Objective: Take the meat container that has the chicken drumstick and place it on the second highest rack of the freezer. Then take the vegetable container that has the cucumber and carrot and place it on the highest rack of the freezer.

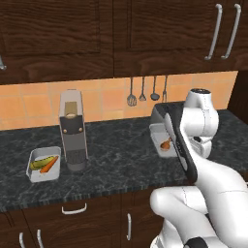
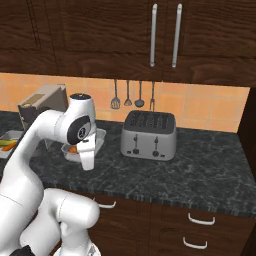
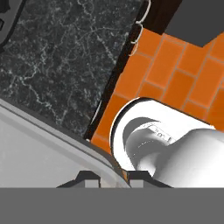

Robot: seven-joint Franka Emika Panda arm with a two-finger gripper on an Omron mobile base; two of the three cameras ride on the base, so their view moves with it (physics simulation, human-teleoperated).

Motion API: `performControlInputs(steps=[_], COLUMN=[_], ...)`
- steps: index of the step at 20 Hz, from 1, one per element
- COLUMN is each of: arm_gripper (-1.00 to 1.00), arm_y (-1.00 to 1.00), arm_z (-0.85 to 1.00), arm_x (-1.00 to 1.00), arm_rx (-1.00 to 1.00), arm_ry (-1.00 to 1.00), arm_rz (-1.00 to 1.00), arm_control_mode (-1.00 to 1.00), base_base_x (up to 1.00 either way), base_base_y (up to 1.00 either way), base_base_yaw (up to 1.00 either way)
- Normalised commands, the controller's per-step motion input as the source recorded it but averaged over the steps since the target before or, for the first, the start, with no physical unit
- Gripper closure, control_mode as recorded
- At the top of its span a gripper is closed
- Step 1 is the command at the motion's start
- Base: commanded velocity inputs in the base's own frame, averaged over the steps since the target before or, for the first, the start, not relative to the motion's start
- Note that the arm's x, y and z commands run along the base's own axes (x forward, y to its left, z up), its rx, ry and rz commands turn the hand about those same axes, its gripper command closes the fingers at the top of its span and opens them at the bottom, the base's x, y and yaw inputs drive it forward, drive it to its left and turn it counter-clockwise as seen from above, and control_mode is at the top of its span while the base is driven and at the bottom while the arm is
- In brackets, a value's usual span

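While the hand [image 3: 109,178] pinches the meat container's [image 1: 158,138] rim, the coffee machine stands between it and the vegetable container [image 1: 43,163].

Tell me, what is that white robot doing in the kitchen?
The robot's tool is shut on the rim of the meat container holding the chicken drumstick, on the dark counter. The vegetable container with the cucumber and carrot waits beside the coffee machine.
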Motion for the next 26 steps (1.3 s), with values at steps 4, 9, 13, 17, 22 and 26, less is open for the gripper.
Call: performControlInputs(steps=[4,9,13,17,22,26], arm_gripper=[1.0,1.0,1.0,1.0,1.0,1.0], arm_y=[0.24,0.23,0.06,0.0,0.0,0.0], arm_z=[0.01,0.05,0.25,0.37,0.4,0.17], arm_x=[-0.51,-0.64,-0.54,-0.16,-0.12,-0.27], arm_rx=[-0.1,-0.07,-0.01,0.0,0.0,0.0], arm_ry=[0.0,0.0,0.0,0.0,0.0,0.0], arm_rz=[-0.02,-0.02,-0.01,0.0,0.0,0.0], arm_control_mode=[-1.0,-1.0,-1.0,-1.0,-1.0,-1.0], base_base_x=[0.0,0.0,0.0,0.0,0.0,0.0], base_base_y=[0.0,0.0,0.0,0.0,0.0,0.0], base_base_yaw=[0.0,0.0,0.0,0.0,0.0,0.0])
